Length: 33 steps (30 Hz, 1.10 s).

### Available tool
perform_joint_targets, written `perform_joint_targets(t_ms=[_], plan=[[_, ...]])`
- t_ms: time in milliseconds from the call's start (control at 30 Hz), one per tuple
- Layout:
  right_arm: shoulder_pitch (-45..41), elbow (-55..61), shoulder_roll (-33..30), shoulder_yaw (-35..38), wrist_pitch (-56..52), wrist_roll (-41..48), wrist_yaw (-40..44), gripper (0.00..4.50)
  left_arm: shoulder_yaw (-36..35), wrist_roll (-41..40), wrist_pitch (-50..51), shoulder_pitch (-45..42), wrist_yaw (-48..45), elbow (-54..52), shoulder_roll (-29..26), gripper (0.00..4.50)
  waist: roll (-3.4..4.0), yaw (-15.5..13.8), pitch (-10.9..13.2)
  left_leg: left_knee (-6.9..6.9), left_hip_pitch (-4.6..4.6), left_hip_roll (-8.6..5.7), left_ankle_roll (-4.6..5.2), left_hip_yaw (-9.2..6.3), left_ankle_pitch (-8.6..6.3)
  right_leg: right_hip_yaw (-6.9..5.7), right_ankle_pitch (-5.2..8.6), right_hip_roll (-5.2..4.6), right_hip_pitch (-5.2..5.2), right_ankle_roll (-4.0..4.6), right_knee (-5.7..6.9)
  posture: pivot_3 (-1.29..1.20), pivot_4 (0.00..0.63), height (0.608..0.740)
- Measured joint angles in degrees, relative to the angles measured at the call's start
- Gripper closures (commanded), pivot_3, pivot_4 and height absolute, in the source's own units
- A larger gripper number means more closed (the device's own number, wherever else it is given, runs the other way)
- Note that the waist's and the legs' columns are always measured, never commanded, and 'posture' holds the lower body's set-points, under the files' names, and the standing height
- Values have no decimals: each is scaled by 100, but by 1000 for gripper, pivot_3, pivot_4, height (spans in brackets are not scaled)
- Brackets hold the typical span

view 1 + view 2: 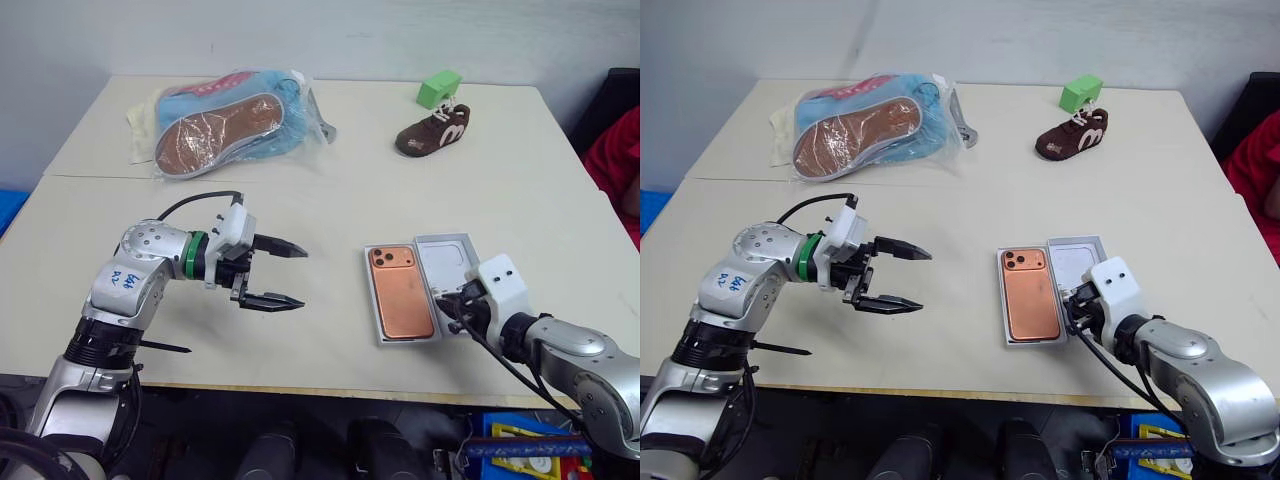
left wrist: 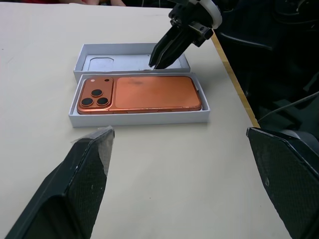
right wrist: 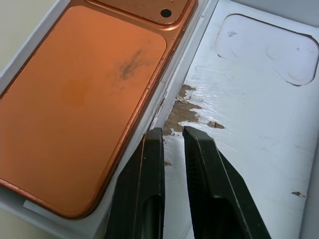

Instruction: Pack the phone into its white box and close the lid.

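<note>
The copper-orange phone lies camera side up inside the white box, near the table's front edge. Right beside it lies the lid, open side up, its white inside showing a rounded recess and a torn brown patch. My right gripper comes in from the front edge, its fingers pinched on the lid's wall next to the phone. My left gripper hovers open to the left of the box, pointing toward it, with nothing between its fingers.
Slippers in a clear plastic bag lie at the back left. A small brown shoe and a green block sit at the back right. A red-clothed person is at the right edge.
</note>
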<state>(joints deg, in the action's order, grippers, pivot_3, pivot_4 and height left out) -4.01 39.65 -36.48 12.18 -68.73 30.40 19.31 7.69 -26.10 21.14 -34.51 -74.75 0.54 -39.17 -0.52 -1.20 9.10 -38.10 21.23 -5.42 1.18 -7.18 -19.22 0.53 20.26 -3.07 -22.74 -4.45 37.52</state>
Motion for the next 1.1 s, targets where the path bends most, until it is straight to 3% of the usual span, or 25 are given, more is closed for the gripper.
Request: perform_joint_targets(t_ms=[1100], plan=[[282, 286, -57, 64, -45, -8, -87, 3876, 15, 147, 51, 44, -11, -1, 86, 0, 0, -15, 0, -3, 0, -3, 1, 0, 0, 0, 0, -2, 0, 0, 8, 0, 150, 740]])
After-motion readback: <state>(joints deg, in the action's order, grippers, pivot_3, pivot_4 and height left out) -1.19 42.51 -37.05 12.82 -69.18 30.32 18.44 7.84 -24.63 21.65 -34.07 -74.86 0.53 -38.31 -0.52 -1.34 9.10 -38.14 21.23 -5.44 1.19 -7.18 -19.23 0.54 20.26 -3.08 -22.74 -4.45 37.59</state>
